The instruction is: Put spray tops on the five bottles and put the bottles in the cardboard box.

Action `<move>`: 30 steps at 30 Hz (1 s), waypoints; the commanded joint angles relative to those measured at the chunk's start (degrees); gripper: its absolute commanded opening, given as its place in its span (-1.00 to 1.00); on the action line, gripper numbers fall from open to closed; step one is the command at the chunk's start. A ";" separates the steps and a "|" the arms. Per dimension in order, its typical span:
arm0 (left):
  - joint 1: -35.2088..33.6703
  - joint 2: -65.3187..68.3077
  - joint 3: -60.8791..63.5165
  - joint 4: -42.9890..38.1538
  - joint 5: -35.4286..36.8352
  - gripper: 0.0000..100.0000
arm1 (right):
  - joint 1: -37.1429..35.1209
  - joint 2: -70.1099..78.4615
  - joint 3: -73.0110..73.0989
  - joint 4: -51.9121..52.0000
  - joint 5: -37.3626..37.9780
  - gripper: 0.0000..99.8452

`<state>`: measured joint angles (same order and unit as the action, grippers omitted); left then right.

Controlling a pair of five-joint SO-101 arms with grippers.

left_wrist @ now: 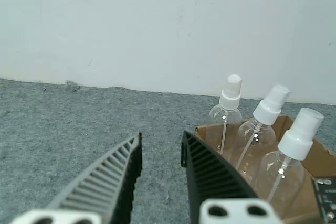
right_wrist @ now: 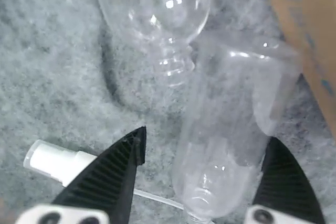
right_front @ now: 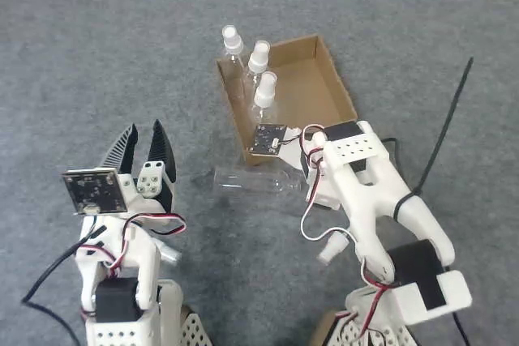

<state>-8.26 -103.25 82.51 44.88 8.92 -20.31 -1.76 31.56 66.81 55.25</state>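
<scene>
**Right pincer [right_wrist: 207, 142] wide over clear uncapped plastic bottle [right_wrist: 231, 108]**

The bottle lies between its jaws, a white spray top [right_wrist: 52, 162] beside one jaw. Left pincer [left_wrist: 161, 139] narrowly parted, empty; brown cardboard box [right_front: 312, 91] holding three capped bottles [left_wrist: 256, 136] beyond its tips.

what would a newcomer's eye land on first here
Three capped bottles with white spray heads stand in a row at the left edge of the cardboard box in the high view. Just in front of the box, two uncapped bottles lie on the grey carpet. The right hand hangs open over one of them, with a loose spray top beside it.
</scene>
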 commanded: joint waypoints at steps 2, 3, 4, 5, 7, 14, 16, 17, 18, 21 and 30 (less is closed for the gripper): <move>-0.35 -0.88 -0.31 -2.11 -0.62 -0.78 | 0.22 -0.75 -3.69 -0.48 0.88 -0.61; -0.35 -0.88 -0.31 -2.11 -0.62 -0.78 | 0.22 -0.75 -3.69 -0.48 0.88 -0.65; -0.35 -0.88 -0.31 -2.11 -0.62 -0.78 | 0.22 -0.75 -3.69 -0.48 0.88 -0.68; -0.35 -0.88 -0.31 -2.11 -0.62 -0.78 | 0.22 -0.84 -3.69 -0.48 0.88 -0.70; -0.35 -0.88 -0.31 -2.11 -0.62 -0.78 | 0.31 -0.84 -3.69 -0.22 0.79 -0.73; -0.35 -0.88 -0.31 -2.11 -0.62 -0.78 | 0.48 -3.65 -3.52 0.22 0.44 -0.88; -0.35 -0.88 -0.31 -2.11 -0.62 -0.78 | 0.48 -5.76 -3.43 2.33 0.44 -0.89; -0.35 -0.88 -0.31 -2.11 -0.62 -0.78 | 0.22 -6.90 -3.43 3.74 0.44 -0.89; -0.35 -0.88 -0.31 -2.11 -0.62 -0.78 | 0.13 -8.04 -3.43 5.05 0.44 -0.90; -0.35 -0.88 -0.31 -2.11 -0.62 -0.78 | 0.04 -11.65 -3.43 7.52 0.35 -0.90; -0.35 -0.88 -0.31 -2.11 -0.62 -0.78 | 0.13 -18.42 -3.34 11.12 -6.33 -0.89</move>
<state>-8.26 -103.25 82.51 44.79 8.92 -20.40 -15.47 31.47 77.10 52.70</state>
